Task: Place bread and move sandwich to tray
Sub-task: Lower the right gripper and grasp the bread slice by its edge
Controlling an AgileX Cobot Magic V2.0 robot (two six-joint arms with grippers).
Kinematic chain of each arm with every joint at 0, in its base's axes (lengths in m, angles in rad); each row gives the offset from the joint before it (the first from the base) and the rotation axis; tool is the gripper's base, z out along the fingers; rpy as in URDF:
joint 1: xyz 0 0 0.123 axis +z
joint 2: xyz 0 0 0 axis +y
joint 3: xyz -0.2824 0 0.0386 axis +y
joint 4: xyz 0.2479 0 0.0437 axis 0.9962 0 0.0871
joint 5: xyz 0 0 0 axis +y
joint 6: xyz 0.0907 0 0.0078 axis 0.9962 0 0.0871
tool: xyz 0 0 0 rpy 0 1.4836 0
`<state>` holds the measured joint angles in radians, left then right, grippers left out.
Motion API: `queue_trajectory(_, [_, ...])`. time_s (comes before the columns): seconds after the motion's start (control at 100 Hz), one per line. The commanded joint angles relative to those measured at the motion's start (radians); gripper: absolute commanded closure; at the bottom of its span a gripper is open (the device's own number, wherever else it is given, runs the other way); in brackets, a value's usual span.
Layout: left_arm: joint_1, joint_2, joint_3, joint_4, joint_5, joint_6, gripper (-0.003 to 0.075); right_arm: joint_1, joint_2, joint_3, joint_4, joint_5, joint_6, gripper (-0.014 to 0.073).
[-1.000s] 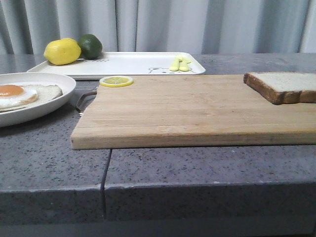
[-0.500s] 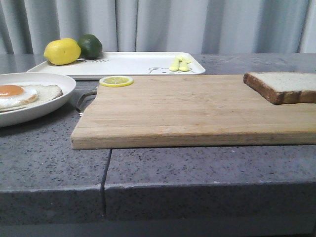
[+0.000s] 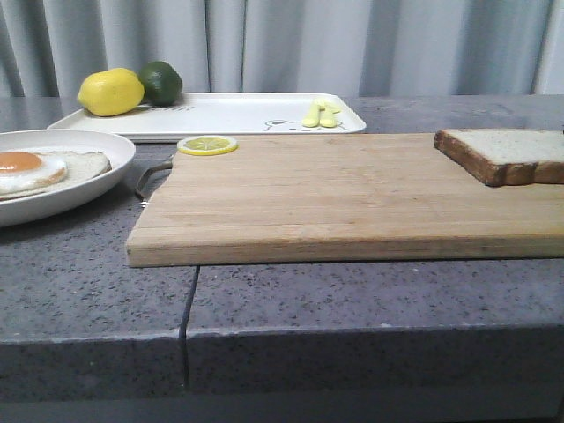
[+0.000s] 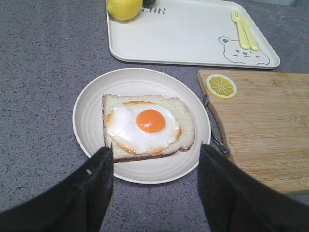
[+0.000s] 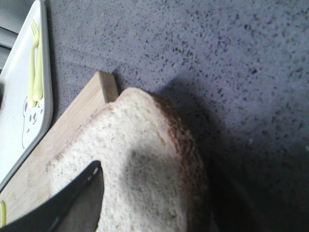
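Still unmoved, bread (image 3: 511,152) on board, sandwich (image 4: 147,125) plated

Soft, even light from above, no hard glare. Front view sharp but a bit grainy. Gentle shadow under the cutting board (image 3: 344,198) at 6 o'clock. Right wrist view blurry up close, with a dark shadow on the bread (image 5: 145,183) toward 5 o'clock. Left wrist view clear and bright.
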<state>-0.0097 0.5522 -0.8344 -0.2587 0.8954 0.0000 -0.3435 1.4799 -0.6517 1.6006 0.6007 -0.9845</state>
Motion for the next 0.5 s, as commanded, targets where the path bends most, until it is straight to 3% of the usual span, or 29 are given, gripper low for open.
queue_trajectory(0.0, [0.003,0.014,-0.031,-0.022,-0.066,0.0,0.0351,-0.004,-0.008,-0.018,0.008,0.033,-0.016,0.0118])
queue_trajectory(0.14, [0.003,0.014,-0.031,-0.022,-0.066,0.0,0.0351,-0.004,-0.008,-0.018,0.008,0.033,-0.016,0.0175])
queue_trajectory(0.49, [0.003,0.014,-0.031,-0.022,-0.066,0.0,0.0351,-0.004,-0.008,-0.018,0.008,0.015,-0.016,0.0549])
